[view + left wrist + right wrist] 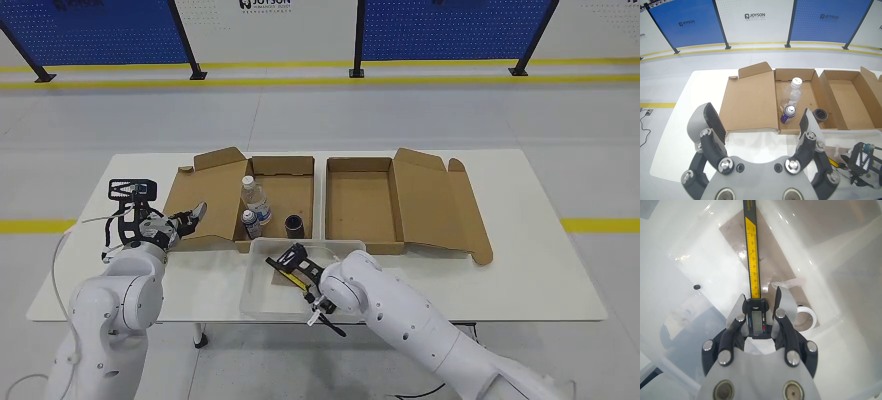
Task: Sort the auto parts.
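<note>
A digital caliper [753, 256] with a yellow scale lies in the translucent bin [300, 241] at the table's front. My right gripper [761, 292] straddles its black display head, open: one finger [738, 308] touches the head, the other pad [778, 298] stands a small gap away. Seen from the top, the right gripper [290, 262] is inside the bin. A silver metal ring [806, 318] rests just beside it. My left gripper [758, 113] hangs open and holds nothing, in front of the left cardboard box [285, 166].
The left box holds a clear water bottle [791, 94], a blue spray can [788, 114] and a black cylinder [820, 115]. The right cardboard box [360, 200] has a bare floor. Both boxes have flaps spread on the white table [540, 280].
</note>
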Robot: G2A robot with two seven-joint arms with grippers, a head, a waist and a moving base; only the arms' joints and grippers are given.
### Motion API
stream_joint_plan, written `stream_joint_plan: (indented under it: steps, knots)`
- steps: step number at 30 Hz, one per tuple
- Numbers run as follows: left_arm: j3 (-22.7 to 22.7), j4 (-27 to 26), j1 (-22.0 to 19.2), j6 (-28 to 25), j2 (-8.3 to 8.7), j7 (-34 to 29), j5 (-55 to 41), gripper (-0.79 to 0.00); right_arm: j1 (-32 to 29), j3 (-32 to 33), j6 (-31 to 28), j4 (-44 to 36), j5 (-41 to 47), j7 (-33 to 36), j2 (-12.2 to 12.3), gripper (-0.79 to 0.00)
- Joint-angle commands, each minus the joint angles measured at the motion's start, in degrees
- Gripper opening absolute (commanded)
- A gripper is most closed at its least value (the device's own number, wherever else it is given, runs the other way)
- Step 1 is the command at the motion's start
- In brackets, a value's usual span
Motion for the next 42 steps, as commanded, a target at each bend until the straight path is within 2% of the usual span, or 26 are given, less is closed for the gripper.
stream_joint_plan:
  steps: [1, 10, 15, 31, 33, 37, 40, 42]
  knots:
    - [0.0, 0.0, 0.0, 0.0, 0.00, 0.0, 0.0, 0.000, -0.2, 0.1, -0.2, -0.2, -0.1, 0.3, -0.1, -0.409]
    - [0.0, 0.0, 0.0, 0.0, 0.00, 0.0, 0.0, 0.000, -1.0, 0.6, -0.7, 0.3, -0.7, 1.3, -0.2, -0.369]
    - [0.0, 0.0, 0.0, 0.0, 0.00, 0.0, 0.0, 0.000, -1.3, 0.7, -0.9, 0.5, -1.2, 1.7, -0.4, -0.376]
    - [0.0, 0.0, 0.0, 0.0, 0.00, 0.0, 0.0, 0.000, -1.5, 1.1, -1.5, 2.0, -2.6, 2.6, -1.1, -0.459]
    - [0.0, 0.0, 0.0, 0.0, 0.00, 0.0, 0.0, 0.000, -1.5, 1.1, -1.7, 2.0, -2.8, 2.7, -1.1, -0.480]
    - [0.0, 0.0, 0.0, 0.0, 0.00, 0.0, 0.0, 0.000, -1.4, 1.4, -1.8, 2.1, -3.2, 2.9, -1.3, -0.619]
    - [0.0, 0.0, 0.0, 0.0, 0.00, 0.0, 0.0, 0.000, -1.4, 1.8, -1.6, 2.0, -3.5, 2.7, -1.3, -0.782]
    - [0.0, 0.0, 0.0, 0.0, 0.00, 0.0, 0.0, 0.000, -1.4, 2.4, -1.1, 1.6, -3.6, 2.4, -1.3, -0.785]
